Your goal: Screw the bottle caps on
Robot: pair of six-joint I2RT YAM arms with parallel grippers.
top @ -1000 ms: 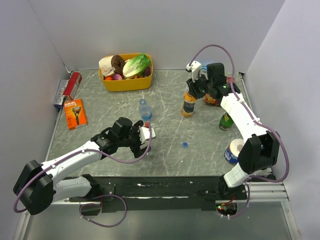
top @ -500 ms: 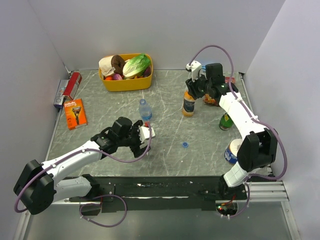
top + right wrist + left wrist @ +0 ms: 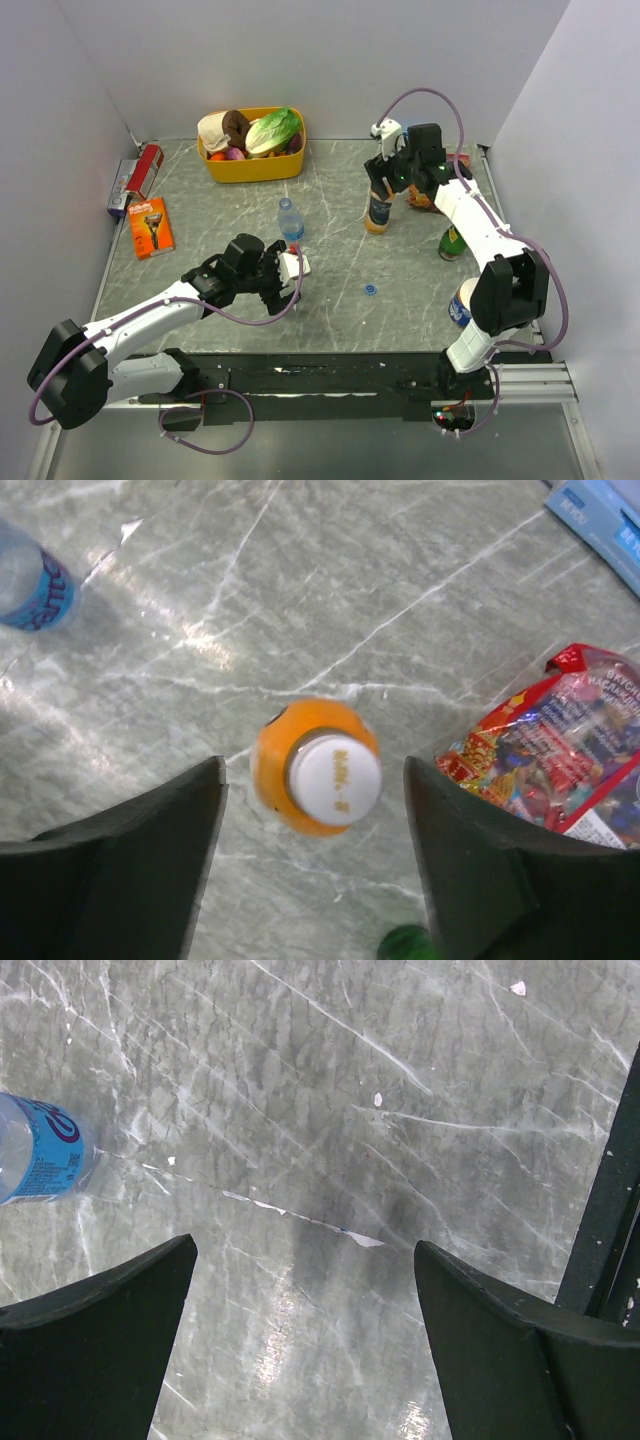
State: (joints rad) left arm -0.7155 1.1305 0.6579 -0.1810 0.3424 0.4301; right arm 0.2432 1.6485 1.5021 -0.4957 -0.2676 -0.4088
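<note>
Jaws on both arms stand wide open and empty. Your left pair hangs over bare counter (image 3: 330, 1110), with the blue cap (image 3: 371, 290) lying loose to its right and the water bottle (image 3: 290, 222) just beyond. Farther off, your right pair straddles the white cap (image 3: 335, 777) sitting on the orange bottle (image 3: 270, 770), probably lined up to twist it.

Top view: the right gripper (image 3: 381, 190) covers the top of the orange bottle (image 3: 378, 215). The right arm (image 3: 480, 225) hides part of the can (image 3: 460, 305) at the right edge. The blue cap (image 3: 371, 290) is too small to show detail.

Left wrist view: the water bottle (image 3: 35, 1150) is cut off at left.

Right wrist view: orange bottle blurred, white cap (image 3: 335, 777) print unreadable. Snack bag (image 3: 545, 755) cut off at right, green bottle (image 3: 405, 945) at bottom.
</note>
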